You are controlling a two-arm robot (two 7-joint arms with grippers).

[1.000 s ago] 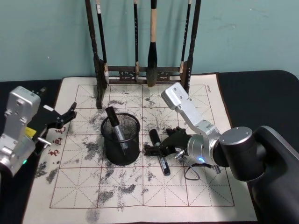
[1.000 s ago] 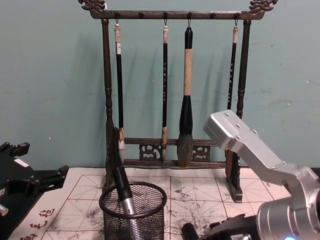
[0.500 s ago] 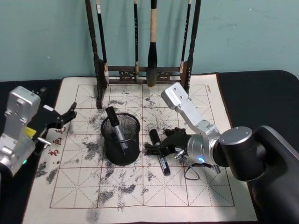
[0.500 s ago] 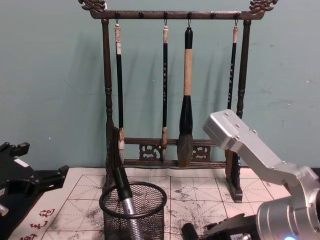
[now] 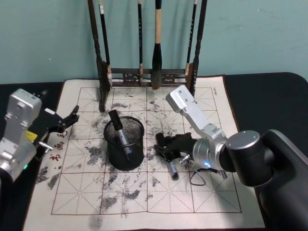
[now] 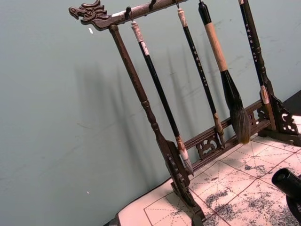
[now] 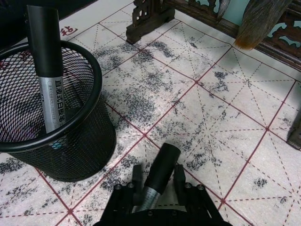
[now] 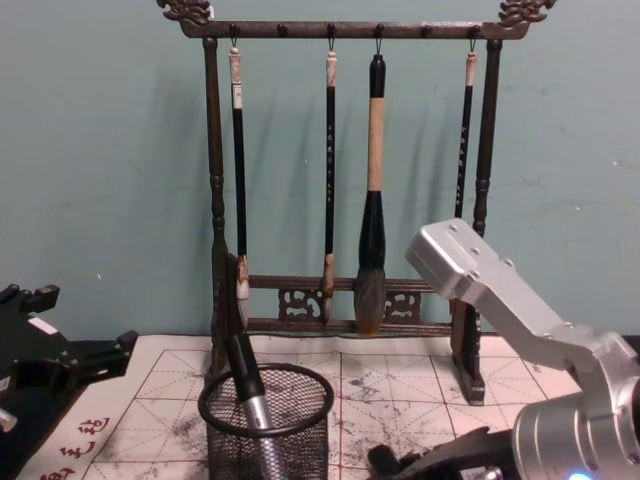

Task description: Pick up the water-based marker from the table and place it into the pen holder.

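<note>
Your right gripper (image 5: 166,147) has just clamped onto the marker (image 7: 162,165), right of the holder (image 5: 124,155), and shifted it. The grasp looks made, so lift next. Left gripper (image 5: 65,121) idles far left.

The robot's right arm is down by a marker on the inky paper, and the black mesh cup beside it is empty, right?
Not quite: the pen holder is not empty. The right wrist view shows a black-capped marker standing inside it. The rest holds: the right end effector is down at a second marker lying on the ink-stained mat beside the holder.
</note>
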